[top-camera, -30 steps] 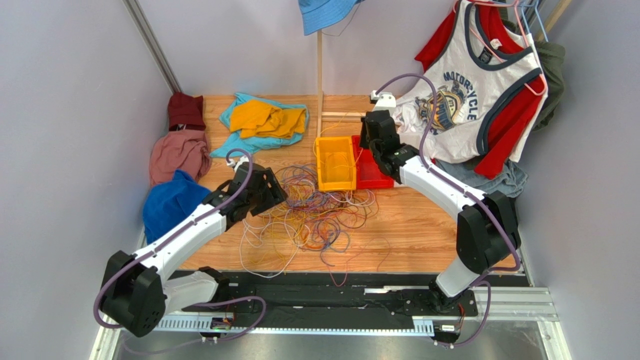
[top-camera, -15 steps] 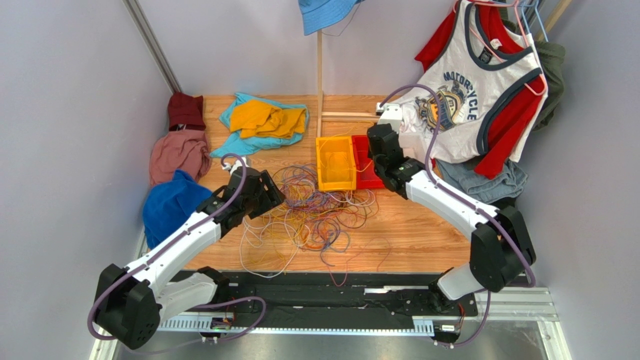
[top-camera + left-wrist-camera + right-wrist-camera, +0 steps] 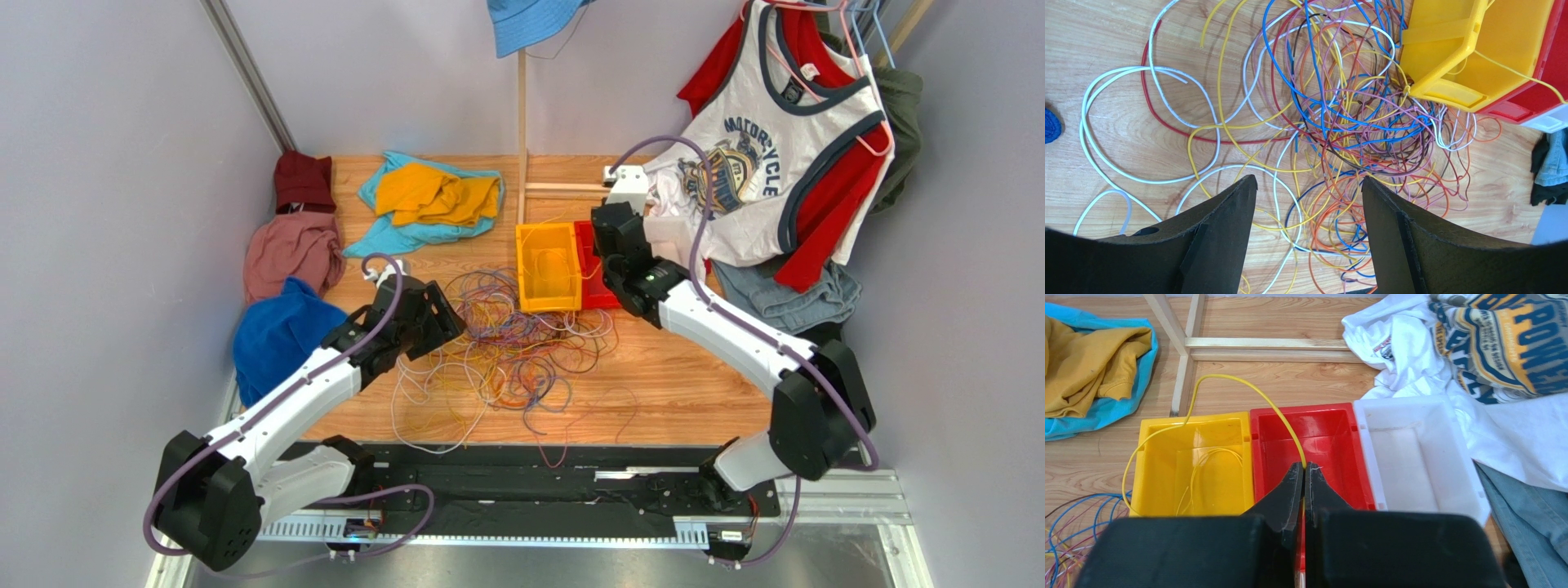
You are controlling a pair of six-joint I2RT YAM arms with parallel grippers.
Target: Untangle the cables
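Note:
The cables [image 3: 521, 343] lie as a tangled heap of white, yellow, orange, blue, purple and red wires on the wooden table, seen close in the left wrist view [image 3: 1339, 116]. My left gripper [image 3: 456, 321] hovers over the heap's left side, jaws open [image 3: 1308, 179] with nothing between them. My right gripper [image 3: 605, 245] is above the red bin [image 3: 1327, 435], shut [image 3: 1303, 467] on a thin yellow cable [image 3: 1229, 380]. That cable arcs up and left, then drops over the yellow bin [image 3: 1192, 419], where more of it lies coiled.
A white bin [image 3: 1407, 459] sits to the right of the red one. Piled clothes [image 3: 288, 294] line the left edge, with a blue and yellow garment [image 3: 423, 196] at the back. A wooden frame [image 3: 524, 135] stands behind the bins. Hanging shirts [image 3: 785, 135] and jeans [image 3: 785, 294] crowd the right.
The right arm's elbow has swung to the right while its gripper stays shut on the yellow cable over the bins. The left gripper has hardly moved.

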